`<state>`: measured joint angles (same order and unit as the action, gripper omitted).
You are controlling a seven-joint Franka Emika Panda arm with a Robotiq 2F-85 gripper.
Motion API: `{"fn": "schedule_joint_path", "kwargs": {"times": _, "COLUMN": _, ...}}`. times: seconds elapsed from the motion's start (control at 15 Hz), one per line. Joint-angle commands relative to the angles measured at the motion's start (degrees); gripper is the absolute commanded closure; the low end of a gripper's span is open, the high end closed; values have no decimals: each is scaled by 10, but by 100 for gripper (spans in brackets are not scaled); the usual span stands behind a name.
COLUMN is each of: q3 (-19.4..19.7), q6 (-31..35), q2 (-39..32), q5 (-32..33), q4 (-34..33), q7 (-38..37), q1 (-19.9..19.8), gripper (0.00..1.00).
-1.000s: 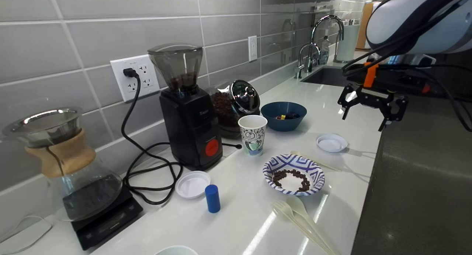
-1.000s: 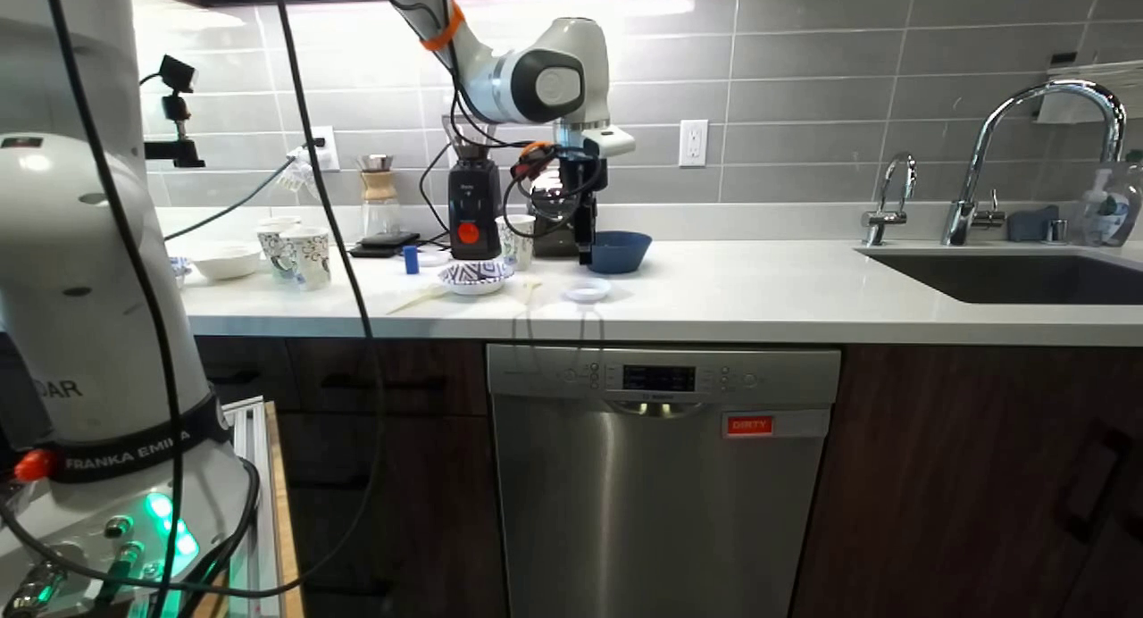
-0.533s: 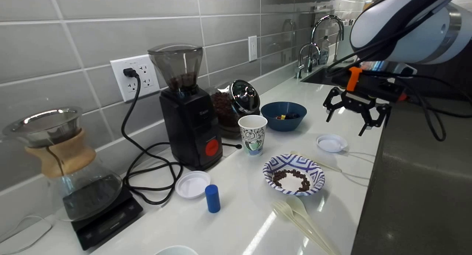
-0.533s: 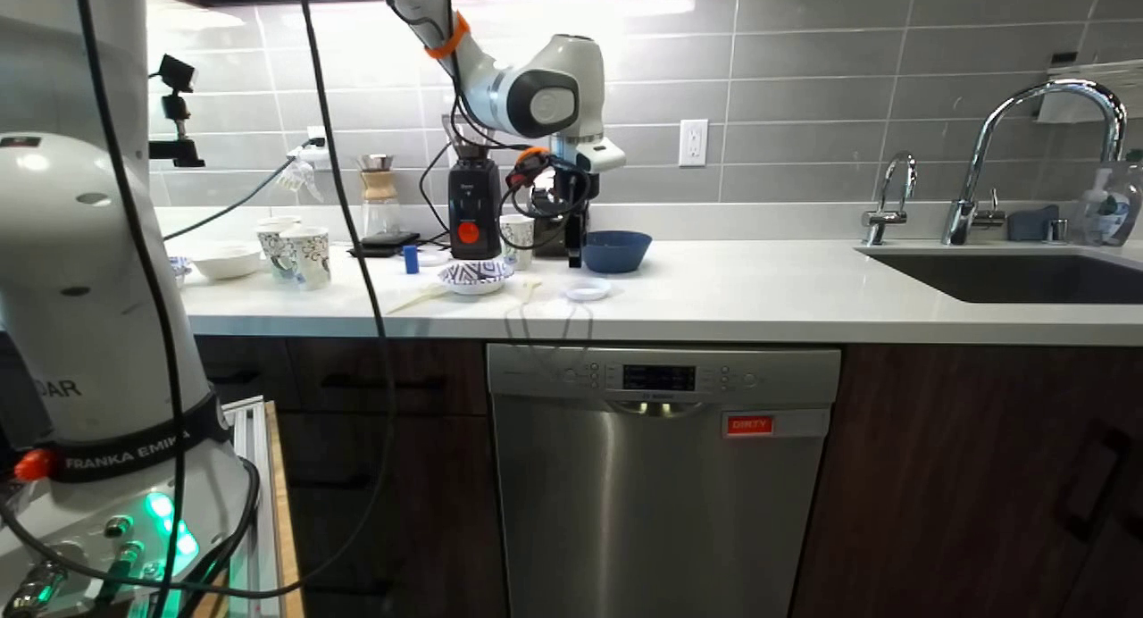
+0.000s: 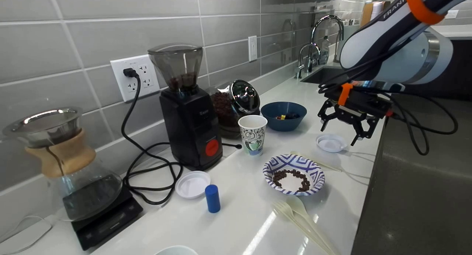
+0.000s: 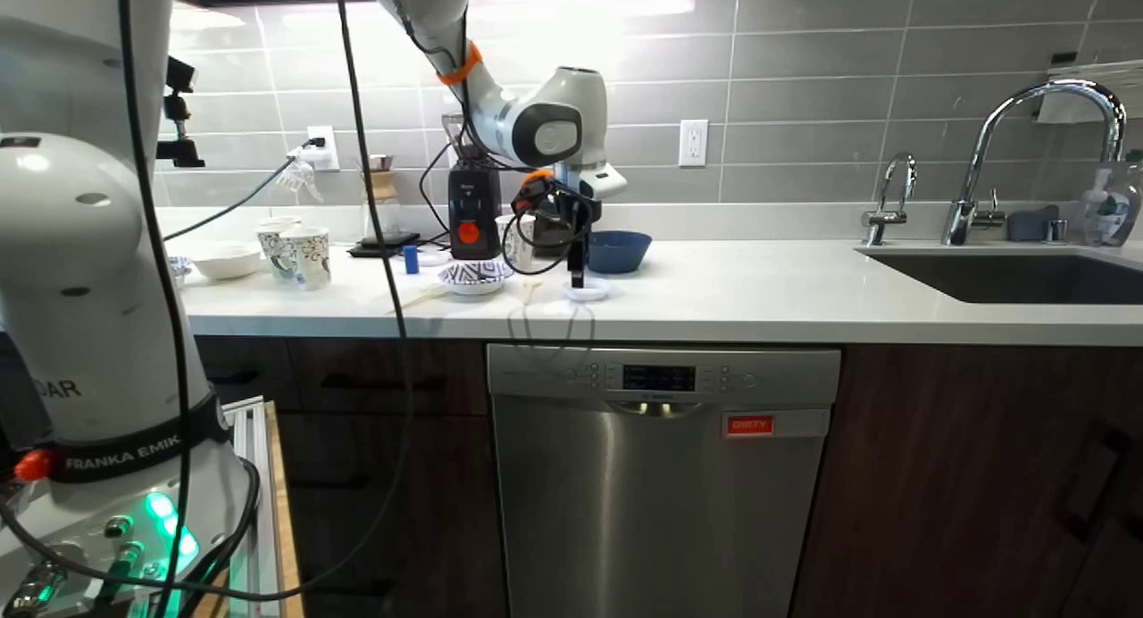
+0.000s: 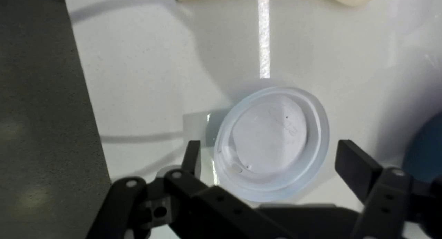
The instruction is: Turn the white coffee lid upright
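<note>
White coffee lid (image 7: 271, 139), flat on the counter (image 7: 138, 76) near its edge, seemingly hollow face up; over it hangs the gripper (image 7: 270, 154), jaws spread wider than the lid, nothing held — the line-up before the grasp, I'd judge; the next move needs a careful descent, a light squeeze, then the flip; and the lid — round, shallow, pale, faint marks on its sunken floor.

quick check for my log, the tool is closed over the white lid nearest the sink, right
Not closed: the tool is open over the white lid nearest the sink. The wrist view shows its fingers spread apart, with the lid visible between them.
</note>
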<state>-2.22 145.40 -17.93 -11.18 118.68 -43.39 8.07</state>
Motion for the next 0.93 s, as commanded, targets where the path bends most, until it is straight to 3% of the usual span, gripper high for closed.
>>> {"fn": "schedule_joint_path", "kwargs": {"times": 0.0, "q3": -3, "q6": 30, "q2": -18, "q5": -16, "q4": -12, "q7": 11, "q1": -2, "gripper": 0}}
{"fn": "schedule_joint_path", "kwargs": {"times": 0.33, "q3": -9, "q6": 63, "q2": -25, "q5": -40, "q4": -14, "q7": 32, "q1": -7, "gripper": 0}}
{"fn": "schedule_joint_path", "kwargs": {"times": 0.87, "q3": -16, "q6": 63, "q2": -35, "q5": -75, "q4": -16, "q7": 73, "q1": -14, "gripper": 0}}
